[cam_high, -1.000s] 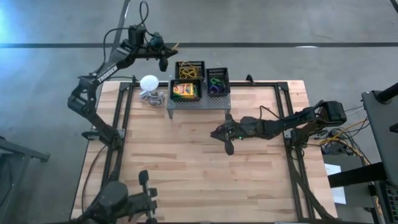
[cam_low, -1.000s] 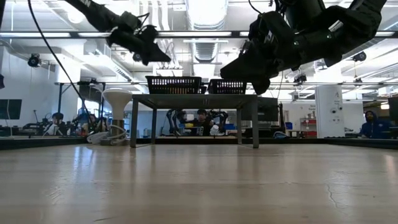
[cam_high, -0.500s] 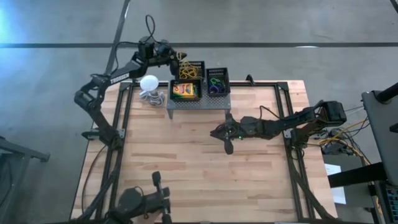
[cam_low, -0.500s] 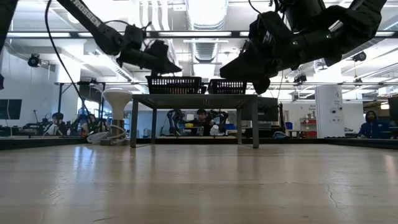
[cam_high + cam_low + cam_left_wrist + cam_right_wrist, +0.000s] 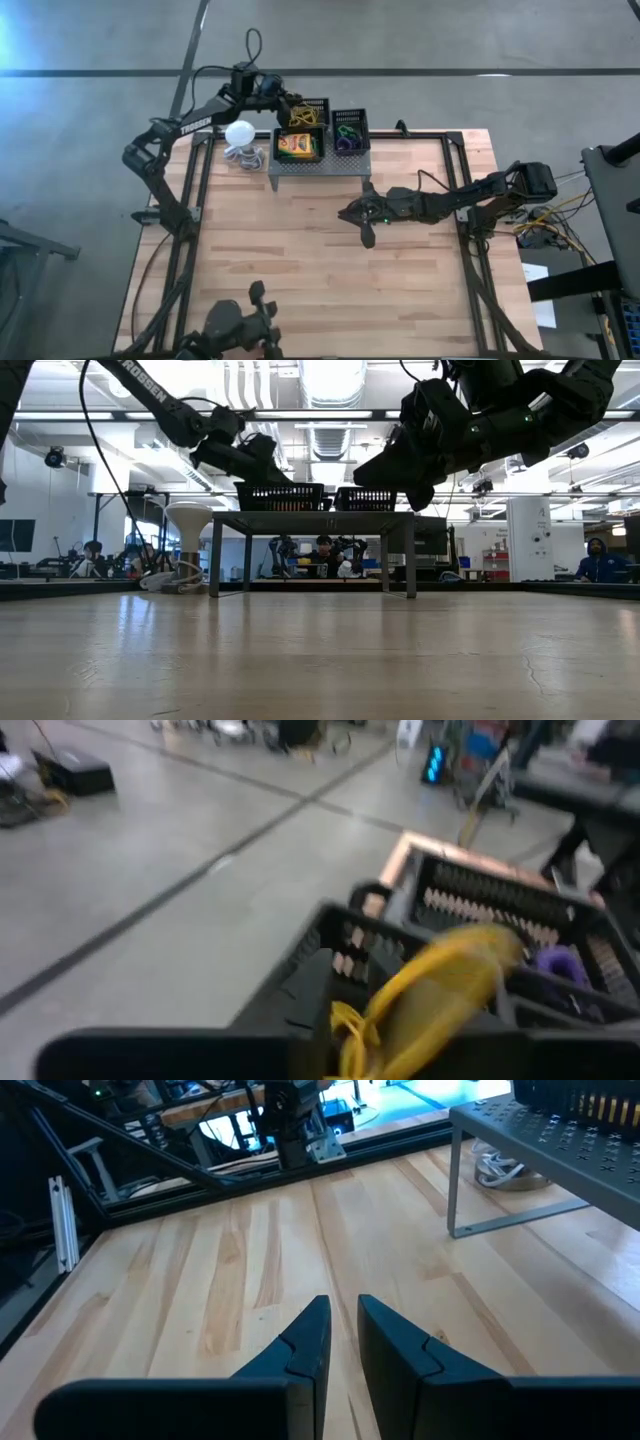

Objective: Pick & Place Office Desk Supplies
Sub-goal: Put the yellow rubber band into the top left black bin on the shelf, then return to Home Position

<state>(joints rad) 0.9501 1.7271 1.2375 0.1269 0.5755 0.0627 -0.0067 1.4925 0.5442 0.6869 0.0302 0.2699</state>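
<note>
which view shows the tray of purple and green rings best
The high view: it looks straight down into the tray of rings on the grey stand, so the rings show. The low view gives only the tray's mesh side. The left wrist view catches a blurred purple bit. The right wrist view doesn't clearly show it.

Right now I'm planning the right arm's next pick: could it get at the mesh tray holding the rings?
Probably yes. The right gripper hovers above bare table in front of the stand, and the tray with the rings sits open-topped on it. The left gripper is over the neighbouring tray, close by.
</note>
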